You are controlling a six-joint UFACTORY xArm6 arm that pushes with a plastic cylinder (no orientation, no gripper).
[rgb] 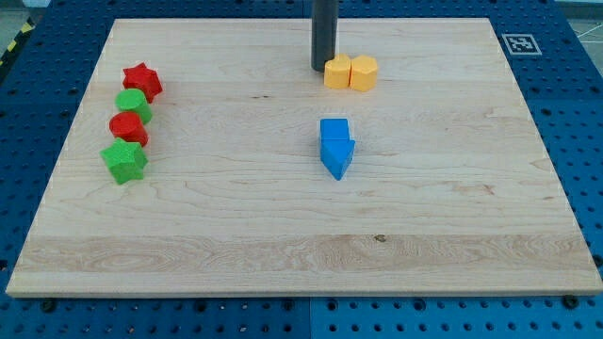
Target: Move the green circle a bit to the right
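Note:
The green circle (133,104) lies near the board's left edge, in a close column of blocks. A red star (142,81) is just above it and a red block (128,126) just below it, with a green star (124,161) at the column's bottom. My tip (322,68) rests at the view's top centre, touching the left side of two yellow blocks. It is far to the right of the green circle.
Two yellow blocks (350,72) sit side by side at the top centre. A blue cube and a blue triangle, touching each other, lie in the middle of the wooden board (301,245). A marker tag (519,42) sits beyond the board's top right corner.

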